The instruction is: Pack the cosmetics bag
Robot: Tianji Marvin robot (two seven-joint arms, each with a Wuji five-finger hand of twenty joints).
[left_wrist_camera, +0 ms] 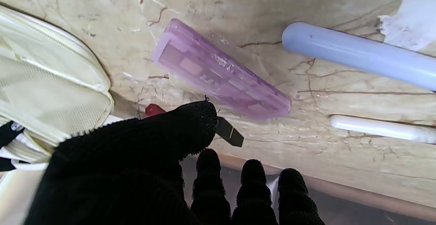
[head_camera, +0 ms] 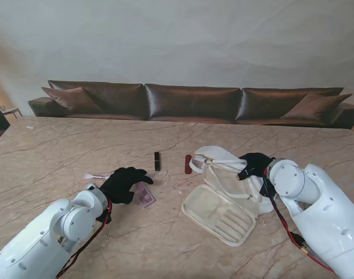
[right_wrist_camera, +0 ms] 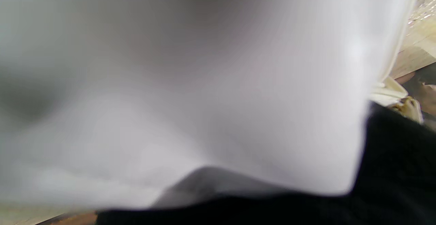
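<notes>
The left hand (head_camera: 123, 183) spreads its black knit fingers (left_wrist_camera: 199, 123) wide, holding nothing, just beside the flat translucent purple palette (head_camera: 145, 196). The right hand's (head_camera: 255, 164) fingers curl onto the cream cosmetics bag's (head_camera: 220, 214) upright half, though the grip is unclear. The bag lies unzipped on the veined marble table (head_camera: 60, 148), with a dark red tube right beside its strap.

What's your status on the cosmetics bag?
Left hand open over purple palette. Right hand shut on cosmetics bag, bag lying open. Nothing blocking.
</notes>
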